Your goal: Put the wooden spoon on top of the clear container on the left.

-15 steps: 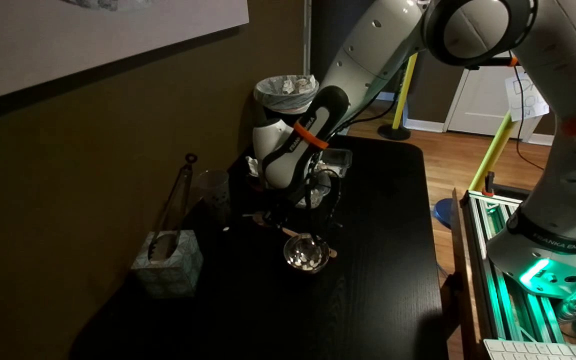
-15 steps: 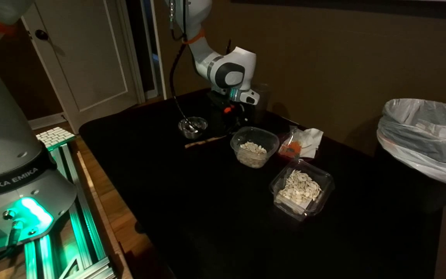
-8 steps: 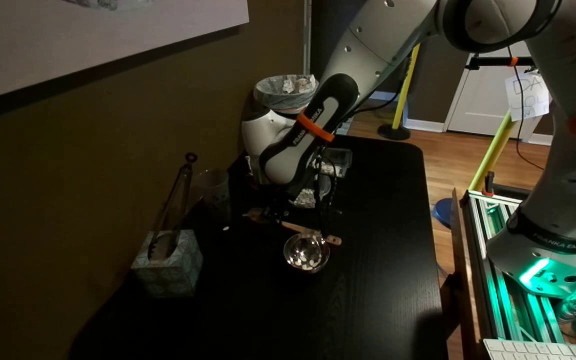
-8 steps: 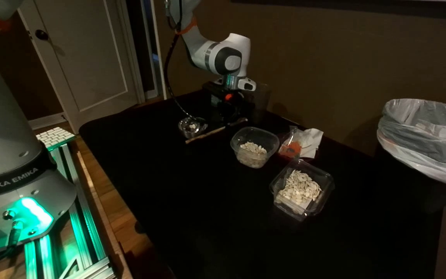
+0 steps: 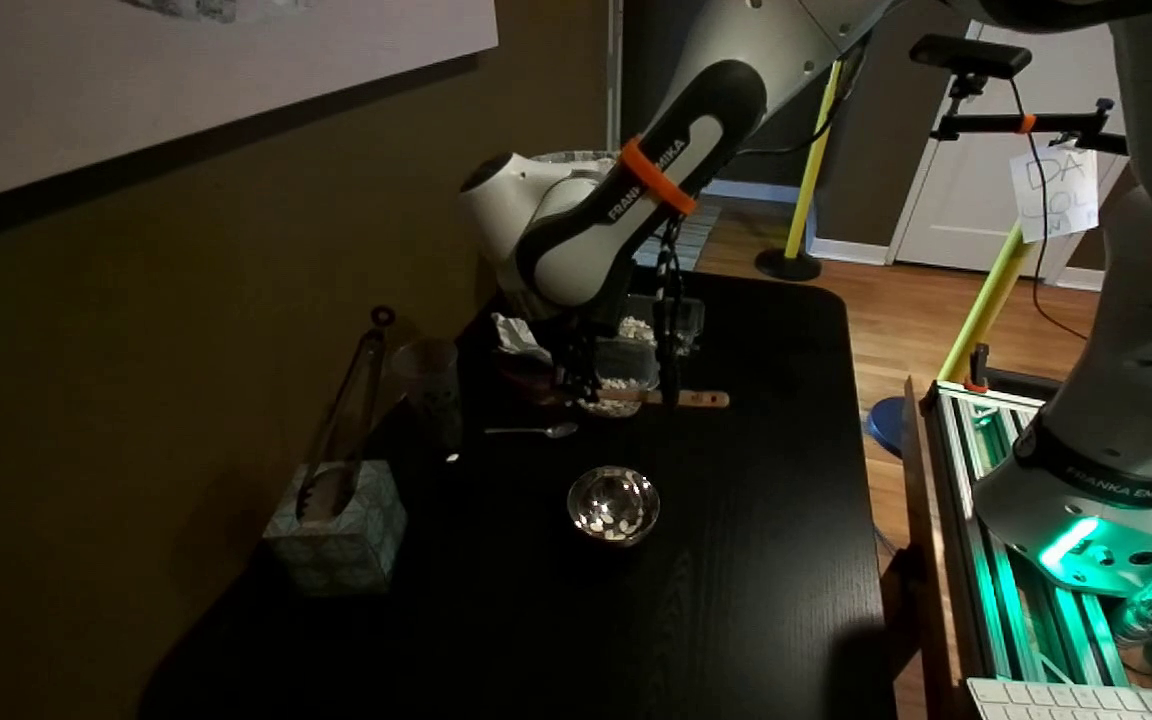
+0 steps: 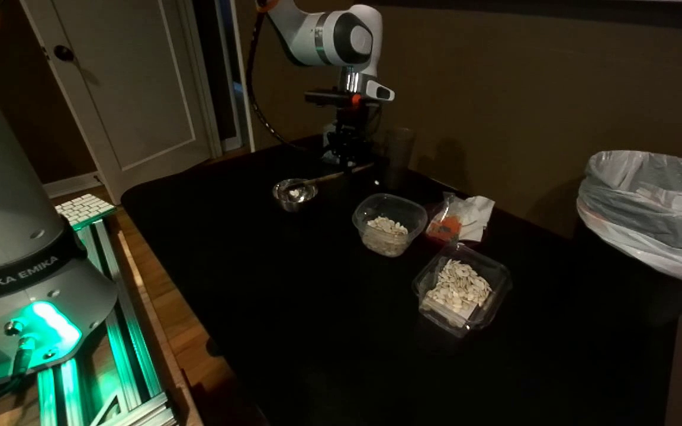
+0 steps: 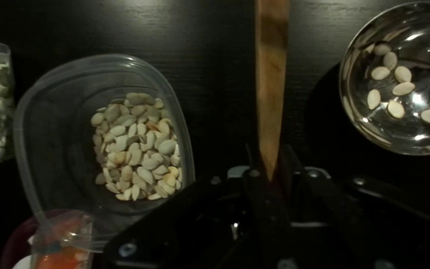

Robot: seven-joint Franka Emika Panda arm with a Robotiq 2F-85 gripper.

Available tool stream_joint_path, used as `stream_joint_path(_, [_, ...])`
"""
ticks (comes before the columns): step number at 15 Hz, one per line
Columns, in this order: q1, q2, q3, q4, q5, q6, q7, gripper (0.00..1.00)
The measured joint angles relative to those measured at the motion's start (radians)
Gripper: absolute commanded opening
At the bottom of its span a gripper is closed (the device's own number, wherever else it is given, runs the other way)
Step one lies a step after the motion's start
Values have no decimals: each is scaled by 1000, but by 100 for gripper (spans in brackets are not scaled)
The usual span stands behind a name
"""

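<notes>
My gripper is shut on the wooden spoon, gripping it along its handle above the table, as the wrist view shows. The spoon also shows in both exterior views; its far end is dark and partly hidden by the gripper. The clear container is a whitish see-through tub with pale seeds inside, standing on the table. In the wrist view the clear container is left of the spoon, apart from it. In an exterior view the clear container is partly behind the spoon and the gripper.
A metal bowl with a few seeds stands near the gripper. A squarer clear container and a dark red bowl with paper and a packet stand by the tub. A metal spoon, tall cup and tissue box with tongs are near the wall.
My gripper has risen from the table with the wooden spoon in it. The spoon has lifted away from beside the metal bowl, uncovering the metal spoon. The containers have not moved.
</notes>
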Motion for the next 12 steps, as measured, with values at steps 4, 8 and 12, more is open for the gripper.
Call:
stream_joint_path(4, [-13,-30,2,0,0,-11,-1,4])
stream_joint_path(8, [-29,-27,-3,5,1,-11,4,4])
stream_joint_path(12, [-99,-27,-35,8,-5,-11,-49,4])
